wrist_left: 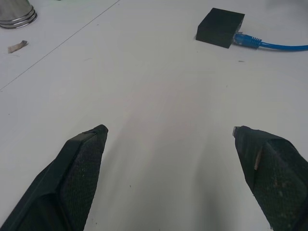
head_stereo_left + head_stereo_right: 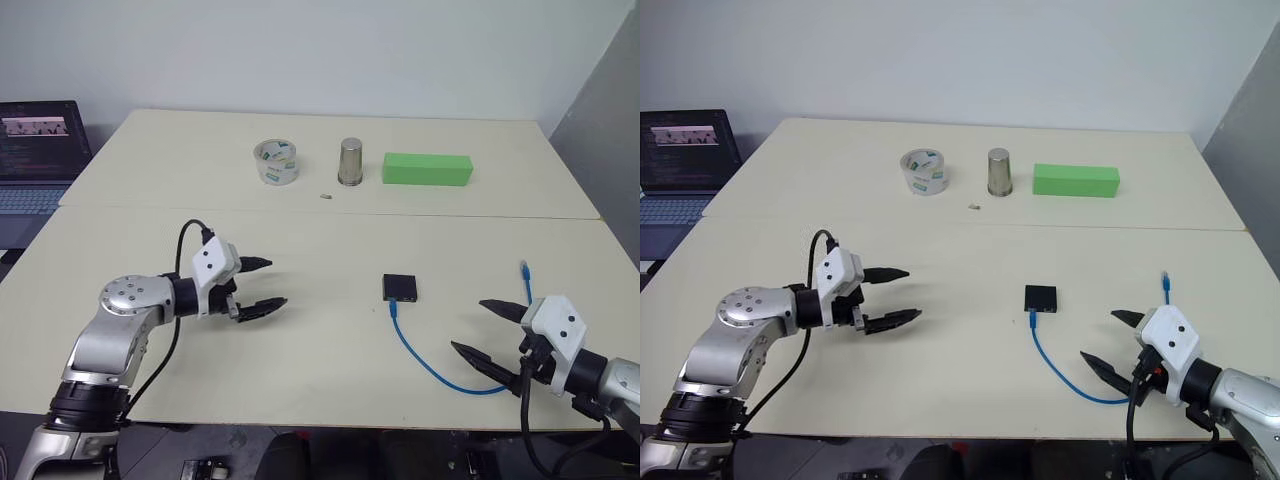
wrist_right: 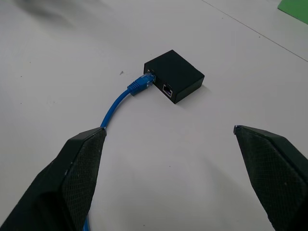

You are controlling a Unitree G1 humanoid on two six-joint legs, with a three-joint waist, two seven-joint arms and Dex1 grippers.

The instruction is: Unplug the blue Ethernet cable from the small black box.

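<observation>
The small black box (image 2: 400, 287) lies flat on the table, right of centre. The blue Ethernet cable (image 2: 430, 366) is plugged into the box's near edge, curves along the table toward my right gripper, then runs up to a loose plug (image 2: 524, 267) at the far right. In the right wrist view the cable's plug (image 3: 141, 84) sits in a port of the box (image 3: 174, 75). My right gripper (image 2: 486, 330) hovers open, near the cable's bend, to the right of the box. My left gripper (image 2: 262, 286) is open and empty, well left of the box (image 1: 220, 27).
At the back of the table stand a roll of clear tape (image 2: 276, 162), a metal cup (image 2: 350, 161) and a long green block (image 2: 427, 169). A tiny scrap (image 2: 325, 196) lies near the cup. A laptop (image 2: 38, 157) sits off the table's left edge.
</observation>
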